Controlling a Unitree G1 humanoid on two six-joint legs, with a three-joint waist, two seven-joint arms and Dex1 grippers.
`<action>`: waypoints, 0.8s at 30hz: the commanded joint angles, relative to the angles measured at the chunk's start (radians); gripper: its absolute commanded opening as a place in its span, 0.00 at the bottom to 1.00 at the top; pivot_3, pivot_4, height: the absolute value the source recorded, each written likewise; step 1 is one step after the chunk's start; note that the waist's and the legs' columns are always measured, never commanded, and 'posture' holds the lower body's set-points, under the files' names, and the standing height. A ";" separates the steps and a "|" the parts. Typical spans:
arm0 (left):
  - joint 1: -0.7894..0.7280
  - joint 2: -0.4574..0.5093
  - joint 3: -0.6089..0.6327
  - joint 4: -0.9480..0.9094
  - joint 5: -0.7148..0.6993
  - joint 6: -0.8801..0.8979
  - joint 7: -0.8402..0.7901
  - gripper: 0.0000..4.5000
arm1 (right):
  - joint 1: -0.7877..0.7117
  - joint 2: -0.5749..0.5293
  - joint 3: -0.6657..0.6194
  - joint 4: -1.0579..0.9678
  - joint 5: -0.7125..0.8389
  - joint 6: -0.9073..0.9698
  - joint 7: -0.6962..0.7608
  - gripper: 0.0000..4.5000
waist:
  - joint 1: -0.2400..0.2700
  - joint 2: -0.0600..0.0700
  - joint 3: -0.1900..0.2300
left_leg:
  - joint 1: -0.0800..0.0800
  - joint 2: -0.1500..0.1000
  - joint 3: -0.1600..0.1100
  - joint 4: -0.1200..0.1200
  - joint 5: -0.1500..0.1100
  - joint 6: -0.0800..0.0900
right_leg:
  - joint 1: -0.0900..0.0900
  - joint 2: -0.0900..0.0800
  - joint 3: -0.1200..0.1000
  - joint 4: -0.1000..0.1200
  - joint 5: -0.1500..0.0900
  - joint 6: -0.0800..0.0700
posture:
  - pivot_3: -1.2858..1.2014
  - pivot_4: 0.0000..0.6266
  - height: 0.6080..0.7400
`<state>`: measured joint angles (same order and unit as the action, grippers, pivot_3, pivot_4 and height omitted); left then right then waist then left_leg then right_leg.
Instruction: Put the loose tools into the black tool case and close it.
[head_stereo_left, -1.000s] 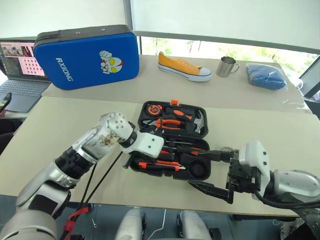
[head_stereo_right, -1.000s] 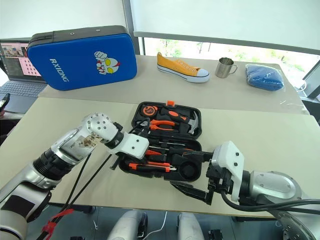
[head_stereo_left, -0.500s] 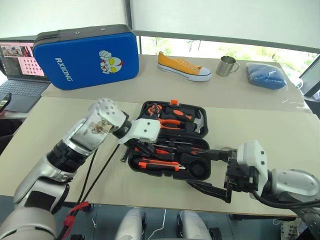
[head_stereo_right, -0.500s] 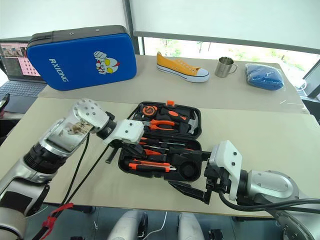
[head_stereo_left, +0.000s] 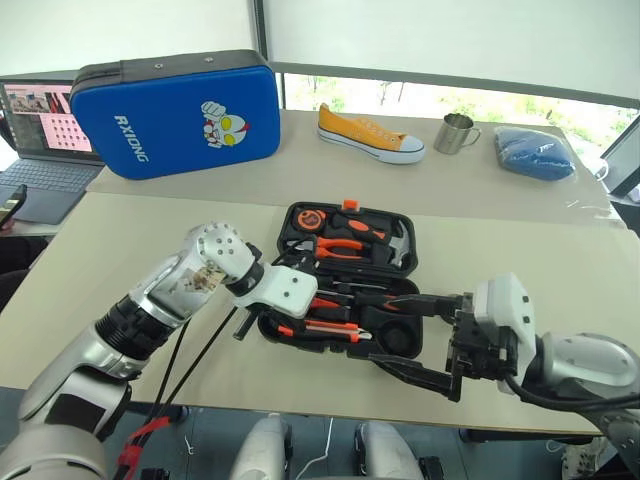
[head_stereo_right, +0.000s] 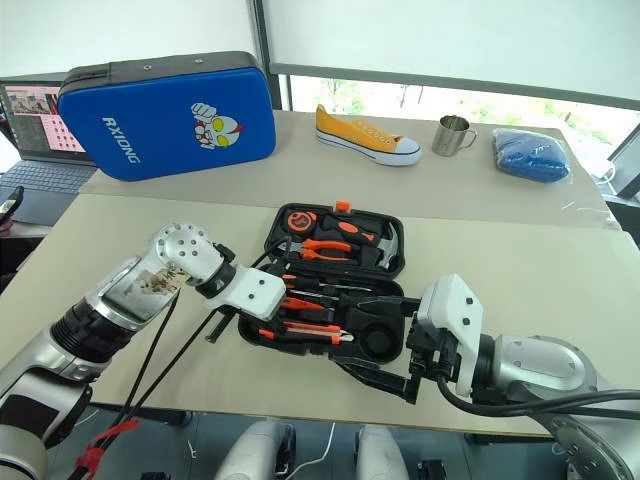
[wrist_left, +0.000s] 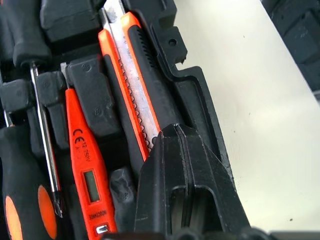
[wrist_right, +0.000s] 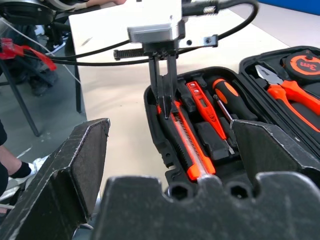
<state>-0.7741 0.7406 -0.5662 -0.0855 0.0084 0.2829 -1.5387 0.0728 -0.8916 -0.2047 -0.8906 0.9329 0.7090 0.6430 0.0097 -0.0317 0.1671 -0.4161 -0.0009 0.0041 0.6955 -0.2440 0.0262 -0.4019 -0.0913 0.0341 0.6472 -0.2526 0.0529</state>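
The black tool case (head_stereo_left: 330, 346) lies open on the near table, with tools in its recesses. In its front row sit the orange-and-black utility knife (wrist_left: 135, 85), the slim orange tester screwdriver (wrist_left: 82, 165) and a black-and-orange screwdriver (wrist_right: 227, 95). My left gripper (wrist_left: 170, 132) is shut, its tips resting on the near-left end of the knife, with nothing between the fingers. My right gripper (head_stereo_left: 385, 330) hangs open at the case's front right corner, one finger over the case, one in front of it. The pliers (head_stereo_left: 345, 243) and tape measure (head_stereo_left: 306, 218) lie in the back half.
On the far table are a blue zip case (head_stereo_left: 180, 112), a yellow shoe (head_stereo_left: 370, 133), a metal mug (head_stereo_left: 455, 132) and a blue cloth (head_stereo_left: 533, 152). A laptop (head_stereo_left: 35, 140) is at far left. Black cables (head_stereo_left: 200, 345) hang from my left arm over the table's front edge.
My left gripper lifted up and back off the case half a second ago, then came back down onto the knife at the front left. The right gripper stayed put.
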 joint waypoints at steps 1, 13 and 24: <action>-0.001 0.000 -0.010 0.017 0.029 -0.028 -0.009 0.00 | -0.014 -0.010 -0.023 -0.025 0.034 0.004 -0.012 1.00 | 0.000 0.000 0.000 | 0.000 0.000 0.000 0.000 0.000 0.000 | 0.000 0.000 0.000 0.000 0.000 0.000 | 0.52 0.24 0.99; 0.006 -0.042 0.006 0.040 0.078 -0.048 0.041 0.00 | 0.025 -0.014 -0.024 -0.011 -0.021 -0.022 0.002 1.00 | 0.005 0.002 -0.001 | 0.002 0.000 0.000 0.000 0.000 0.000 | 0.004 0.000 0.000 -0.001 0.000 0.000 | 0.52 0.24 0.99; 0.108 0.025 0.489 0.042 -0.368 0.185 0.041 0.62 | 0.354 0.064 -0.335 0.136 -0.113 -0.091 0.104 1.00 | -0.003 0.002 -0.001 | 0.000 0.002 0.000 -0.001 0.000 0.000 | -0.001 0.000 0.001 0.000 0.000 0.000 | 0.52 0.24 0.99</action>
<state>-0.6751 0.7741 -0.1819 -0.0754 -0.2991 0.4651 -1.5541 0.3706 -0.8414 -0.4493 -0.7790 0.8604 0.6715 0.6903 0.0065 -0.0299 0.1661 -0.4164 0.0005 0.0039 0.6944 -0.2442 0.0265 -0.4022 -0.0917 0.0351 0.6469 -0.2529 0.0533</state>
